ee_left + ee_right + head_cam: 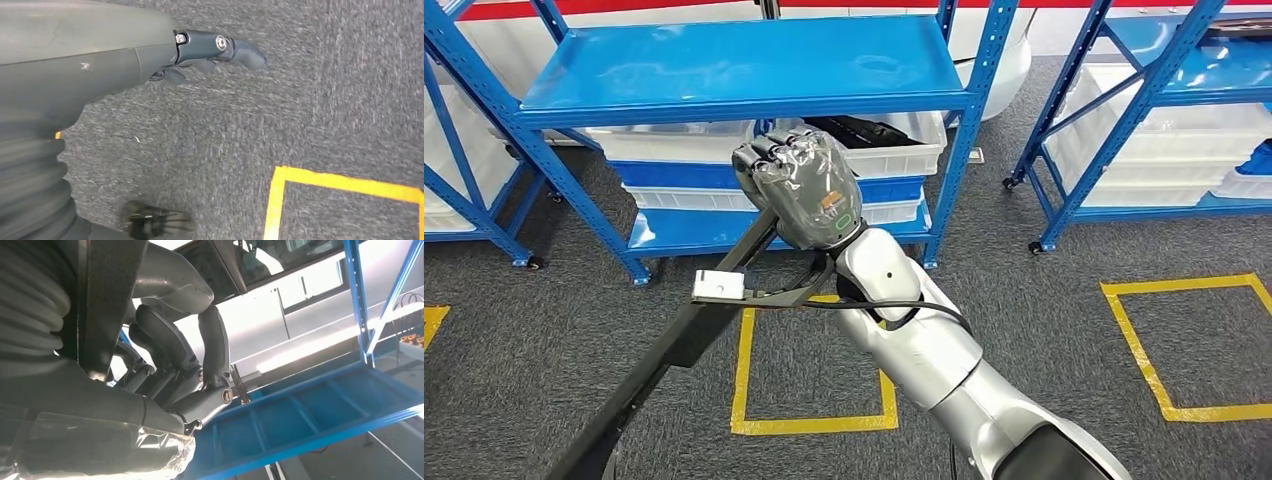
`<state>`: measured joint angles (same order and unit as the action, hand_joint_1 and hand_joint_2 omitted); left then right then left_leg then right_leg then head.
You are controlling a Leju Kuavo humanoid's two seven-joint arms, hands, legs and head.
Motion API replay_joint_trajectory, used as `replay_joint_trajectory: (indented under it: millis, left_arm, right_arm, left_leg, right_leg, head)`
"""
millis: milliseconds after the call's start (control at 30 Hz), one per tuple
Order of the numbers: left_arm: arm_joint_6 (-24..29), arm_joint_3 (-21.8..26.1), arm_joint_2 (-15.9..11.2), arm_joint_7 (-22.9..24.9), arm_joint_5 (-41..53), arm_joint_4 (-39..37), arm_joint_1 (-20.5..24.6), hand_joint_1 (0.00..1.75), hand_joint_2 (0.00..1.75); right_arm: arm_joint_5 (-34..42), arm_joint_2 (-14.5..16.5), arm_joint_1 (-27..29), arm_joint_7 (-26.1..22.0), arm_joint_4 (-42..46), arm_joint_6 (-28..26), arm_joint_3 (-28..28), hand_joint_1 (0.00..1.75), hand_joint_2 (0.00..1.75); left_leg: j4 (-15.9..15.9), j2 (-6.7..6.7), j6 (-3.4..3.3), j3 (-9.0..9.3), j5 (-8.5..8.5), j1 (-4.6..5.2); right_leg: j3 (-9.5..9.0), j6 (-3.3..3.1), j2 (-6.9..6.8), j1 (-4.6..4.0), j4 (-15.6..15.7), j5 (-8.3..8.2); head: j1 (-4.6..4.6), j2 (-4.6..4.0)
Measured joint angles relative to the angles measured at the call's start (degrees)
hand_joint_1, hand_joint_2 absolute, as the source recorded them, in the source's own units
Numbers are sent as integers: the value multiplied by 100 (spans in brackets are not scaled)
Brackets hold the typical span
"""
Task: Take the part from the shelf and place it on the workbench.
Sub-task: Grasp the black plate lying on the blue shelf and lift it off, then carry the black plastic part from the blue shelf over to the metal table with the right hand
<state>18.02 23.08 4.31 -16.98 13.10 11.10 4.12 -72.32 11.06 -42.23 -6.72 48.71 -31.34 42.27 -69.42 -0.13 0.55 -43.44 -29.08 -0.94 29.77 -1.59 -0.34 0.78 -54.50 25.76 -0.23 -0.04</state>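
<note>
A: How are the fingers [170, 347] of the right hand [809, 185]?

B: They are curled tightly around a long black part [679, 335]. In the right wrist view the dark fingers wrap the flat black bar, with the thick grey thumb on its other side. So this hand is grasping the part.

A: And where is the part itself?

B: It is in the air in front of the blue shelf [744, 70], held at its upper end. From the hand it runs down and toward the robot's left, above the grey carpet [1044, 300]. It is out of the shelf.

A: What about the left hand [210, 50]?

B: In the left wrist view it hangs over the carpet. Its fingers are bent inward a little and I see nothing in them (they are released, not clenched).

A: What is around?

B: Behind the right hand, white bins [894, 140] stand on the lower levels of the shelf, and one contains dark things. Yellow tape squares [814, 420] are marked on the carpet, and a second blue shelf [1164, 90] stands at the right.
</note>
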Motion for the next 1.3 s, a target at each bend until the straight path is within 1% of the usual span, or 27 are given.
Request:
replay_joint_trajectory:
  millis: [33,67,100,133,200,233,267,333,400,467,533,567,600,633,667,733,767,833,900,967,1033,1067,1100,1133,1200,1267,1300]
  left_arm:
    - [1,1,-5,4,3,0,-1,0,175]
    - [1,2,-8,8,7,0,-3,0,175]
    - [2,2,-10,11,10,0,-4,0,175]
    - [3,3,-15,14,14,1,-3,0,175]
    - [8,3,-25,14,26,2,3,0,175]
    - [11,3,-30,15,34,3,6,0,175]
    - [15,3,-33,15,43,3,8,0,175]
    - [22,4,-37,18,52,2,4,0,175]
    - [28,5,-34,18,54,2,0,0,175]
    - [30,9,-34,14,54,2,0,0,175]
    - [27,21,-41,6,55,2,-3,0,175]
    - [22,26,-42,2,56,2,-6,0,175]
    - [18,29,-42,-2,58,2,-8,0,175]
    - [13,29,-41,-4,60,2,-8,0,175]
    - [9,29,-39,-4,62,2,-8,0,175]
    - [8,31,-33,-4,66,2,-7,0,175]
    - [8,32,-30,-3,67,2,-7,0,175]
    - [5,33,-29,1,68,1,-9,0,175]
    - [4,33,-31,1,66,1,-10,0,175]
    - [4,32,-37,-3,65,2,-11,0,175]
    - [4,33,-44,-7,64,2,-17,0,175]
    - [3,33,-47,-7,63,2,-20,0,175]
    - [2,33,-49,-7,63,2,-22,0,175]
    - [1,33,-53,-7,63,2,-22,0,175]
    - [-2,33,-60,-7,63,2,-15,0,175]
    - [-3,33,-56,-4,63,0,-11,0,175]
    - [-2,34,-52,-2,62,-1,-11,0,175]
  right_arm:
    - [-12,2,16,6,-1,1,0,175,175]
    - [-24,2,33,11,-1,3,0,175,175]
    - [-30,2,47,14,-2,7,0,175,175]
    - [-35,2,55,17,-2,10,0,175,175]
    - [-39,6,55,24,2,26,-5,175,175]
    - [-41,10,53,29,5,34,-10,175,175]
    - [-41,15,55,35,8,42,-15,175,175]
    - [-40,19,68,44,13,50,-23,175,175]
    - [-39,17,81,47,15,54,-30,175,175]
    - [-38,11,93,50,16,54,-39,175,175]
    - [-44,-4,119,55,16,52,-49,175,175]
    - [-52,-14,135,57,16,51,-51,175,175]
    - [-60,-22,149,59,16,50,-52,175,175]
    - [-66,-27,159,60,16,50,-53,175,175]
    - [-68,-27,162,60,19,49,-54,175,175]
    - [-66,-19,160,60,28,48,-55,175,175]
    - [-62,-14,160,60,33,46,-56,175,175]
    - [-55,-10,167,56,37,46,-57,175,175]
    - [-51,3,174,49,40,47,-56,175,175]
    - [-32,28,176,33,48,48,-55,175,175]
    - [-13,40,194,10,51,48,-55,175,175]
    - [-10,40,209,-1,51,49,-55,175,175]
    - [-10,39,222,-10,51,51,-55,175,175]
    - [-13,38,231,-16,51,52,-55,175,175]
    - [-20,40,233,-23,51,55,-55,175,175]
    - [-29,47,232,-26,51,62,-55,175,175]
    - [-34,50,235,-28,52,68,-55,175,175]
  left_leg:
    - [-380,-1,37,-88,-179,-25]
    - [-591,1,71,-97,-247,-53]
    - [-575,3,102,6,-210,-83]
    - [-330,8,134,232,-105,-115]
    - [514,13,186,870,101,-172]
    - [861,6,187,1112,146,-180]
    - [1069,-2,171,1241,149,-176]
    - [1160,-16,74,1225,148,-139]
    - [1191,1,-70,1147,215,-119]
    - [1208,19,-202,1057,309,-102]
    - [1205,24,-264,951,392,-67]
    - [1204,25,-276,899,435,-46]
    - [1203,22,-281,850,476,-25]
    - [1203,17,-281,808,515,-3]
    - [1202,12,-277,778,550,12]
    - [1198,8,-241,733,610,37]
    - [1196,12,-213,718,635,40]
    - [1205,22,-148,701,691,39]
    - [1133,22,-93,654,625,19]
    - [669,13,-39,474,262,-10]
    - [-97,4,31,207,-179,-29]
    - [-356,1,65,135,-286,-46]
    - [-410,3,98,166,-287,-71]
    - [-234,6,128,312,-189,-103]
    - [481,7,194,775,56,-163]
    - [913,-17,166,996,148,-162]
    - [936,-33,118,981,140,-133]
  right_leg:
    - [65,12,-3,3,-2,-48]
    - [126,31,-7,10,-5,-94]
    - [183,52,-9,23,-12,-138]
    - [237,81,-8,42,-26,-175]
    - [352,138,-5,58,-101,-227]
    - [414,174,-3,51,-150,-249]
    - [470,214,-1,34,-193,-274]
    - [558,320,1,6,-224,-340]
    - [688,377,5,9,-342,-267]
    - [953,345,10,22,-908,71]
    - [1236,323,11,18,-1717,446]
    - [1276,337,12,14,-1936,543]
    - [1194,358,13,3,-1922,560]
    - [978,377,14,-9,-1655,501]
    - [669,373,15,-31,-1210,403]
    - [176,310,15,-88,-429,255]
    - [70,269,15,-116,-246,219]
    - [69,200,15,-148,-197,160]
    - [81,124,8,-72,-152,70]
    - [118,52,-2,0,-118,-16]
    - [205,30,-6,-11,-131,-73]
    - [251,39,-7,-9,-145,-99]
    - [299,57,-7,0,-167,-120]
    - [345,73,-7,14,-201,-134]
    - [449,116,-3,31,-311,-140]
    - [546,183,5,-6,-424,-142]
    - [580,233,9,-29,-441,-158]
  head:
    - [-3,0]
    - [-4,0]
    - [-3,0]
    - [-4,0]
    - [-12,0]
    - [-20,0]
    - [-27,0]
    - [-30,0]
    - [-23,0]
    - [-4,0]
    - [11,0]
    - [12,0]
    - [13,0]
    - [12,0]
    - [13,0]
    - [6,0]
    - [6,0]
    - [4,0]
    - [-5,0]
    - [-18,0]
    - [-24,0]
    - [-23,0]
    - [-25,0]
    - [-25,0]
    - [-29,0]
    - [-18,0]
    - [-11,0]
